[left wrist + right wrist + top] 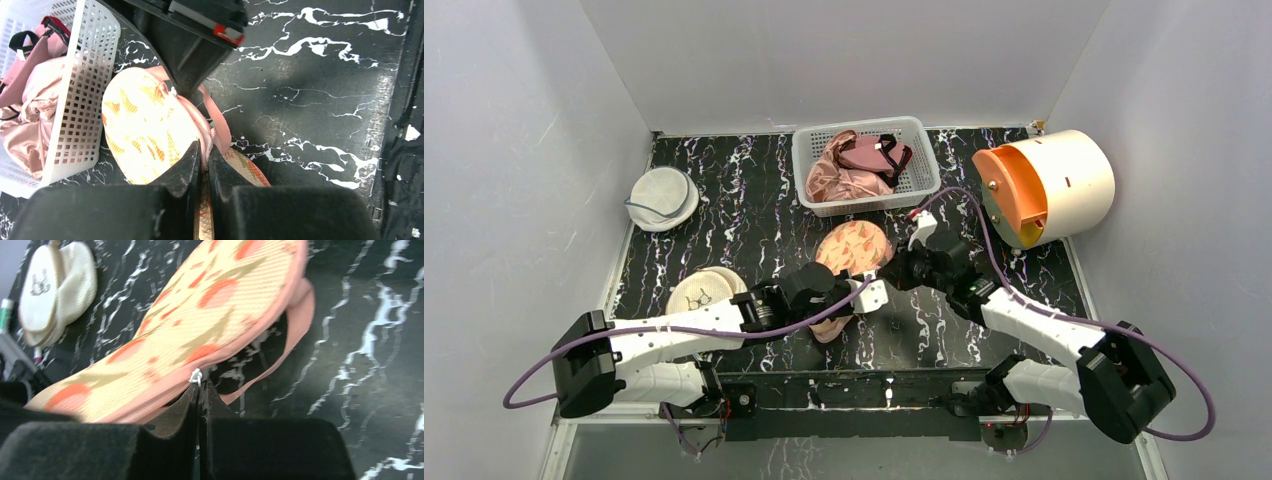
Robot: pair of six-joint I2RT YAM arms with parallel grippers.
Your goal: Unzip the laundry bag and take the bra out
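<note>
Laundry bag (854, 248), peach-orange with small red-green motifs and pink zip edging, was seen lying at the middle of the black marbled table (744, 190), just in front of the basket, and was held between the two grippers. Its near lobe was largely covered by the left arm in the top view. The left gripper (205, 151) was clamped fully closed on the bag's pink edging, with the fabric pinched between the fingers and a pink strap loop (217, 120) lying just beside them. The right gripper (200, 387) was likewise closed tight, with the small white zip pull (195, 376) pinched at its fingertips. At that spot the bag's rim appeared to be raised off the table. How far the zip had been opened could not be told.

To the left of the bag, apart from it, a round cream mesh pouch (699, 290) with a black icon was seen. Farther back, a white perforated basket (804, 165) was set, in which a pink satin garment (834, 175) and a maroon bra (874, 152) with dark straps were piled. A plain round white pouch (662, 197) was placed at the far left, and a cream drum (1064, 175) with an orange face was laid on its side at the far right.
</note>
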